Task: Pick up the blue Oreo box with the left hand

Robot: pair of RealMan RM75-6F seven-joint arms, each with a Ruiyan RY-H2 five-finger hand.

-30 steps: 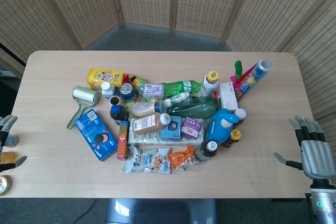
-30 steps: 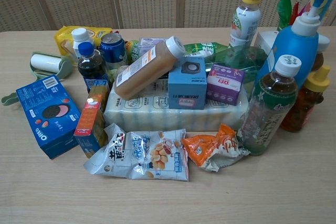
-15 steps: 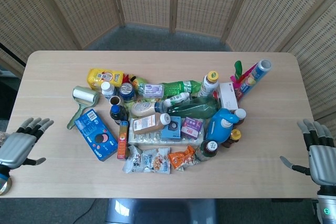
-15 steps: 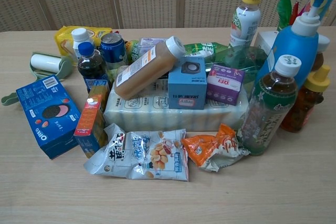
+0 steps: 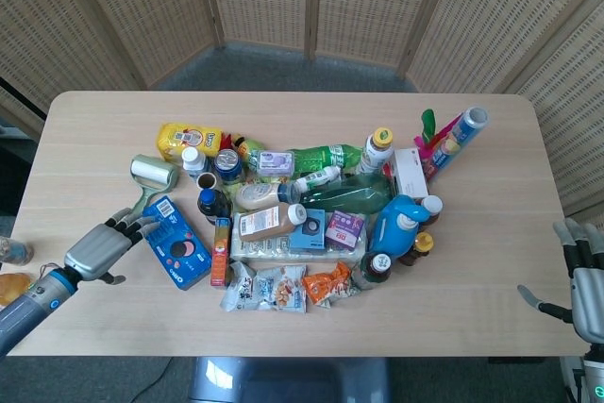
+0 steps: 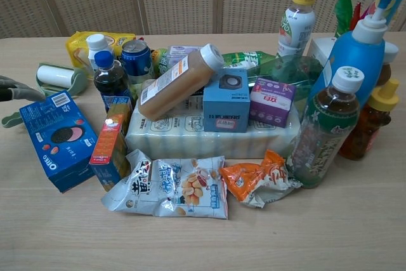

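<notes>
The blue Oreo box (image 5: 173, 242) lies flat at the left end of the pile, a cookie printed on its top; the chest view shows the Oreo box (image 6: 57, 139) at the left. My left hand (image 5: 97, 248) hovers just left of the box with its fingers spread, the fingertips (image 5: 142, 224) close to the box's far left corner. In the chest view only the left hand's fingertips (image 6: 13, 87) poke in at the left edge. My right hand (image 5: 585, 276) stays open off the table's right edge, holding nothing.
A green lint roller (image 5: 148, 183) lies just behind the Oreo box. An orange carton (image 5: 221, 251) stands to its right, a dark cola bottle (image 5: 212, 204) behind that. Bottles, cans, snack bags (image 6: 170, 188) and boxes crowd the table's middle.
My left hand has come in from the table's left edge, moving right and forward to the Oreo box's side. The right hand has drifted slightly further off to the right.
</notes>
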